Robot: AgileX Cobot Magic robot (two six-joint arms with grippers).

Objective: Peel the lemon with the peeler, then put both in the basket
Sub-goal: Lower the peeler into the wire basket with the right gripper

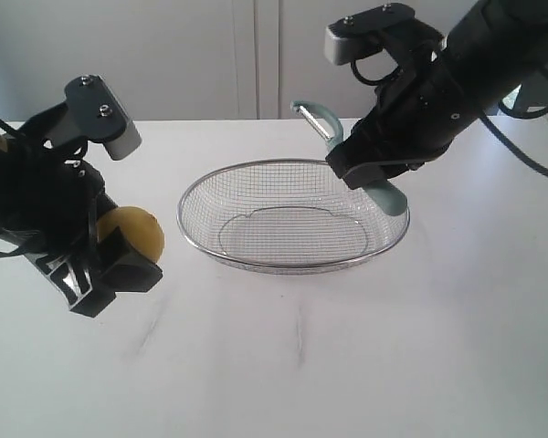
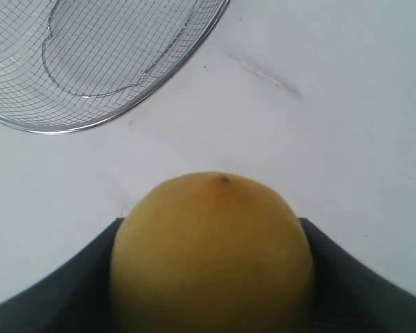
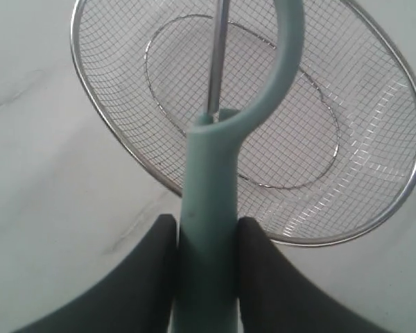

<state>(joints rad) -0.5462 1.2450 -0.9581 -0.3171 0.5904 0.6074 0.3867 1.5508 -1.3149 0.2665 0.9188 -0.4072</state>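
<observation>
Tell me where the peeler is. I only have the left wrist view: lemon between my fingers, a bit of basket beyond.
Observer: The right gripper is clamped on the peeler by its handle, holding it in the air over the basket, head tilted up and away from the gripper.
Operator: Is anything lying in the basket yet?
Observer: No. The exterior and right wrist views show only bare mesh inside it.

L hand (image 1: 115, 272) raised, angled down, clamped on small round yellow lemon (image 1: 139, 232). R hand (image 1: 367, 173) raised, tilted down, gripping teal-green plastic peeler (image 1: 322, 122) by handle.
</observation>
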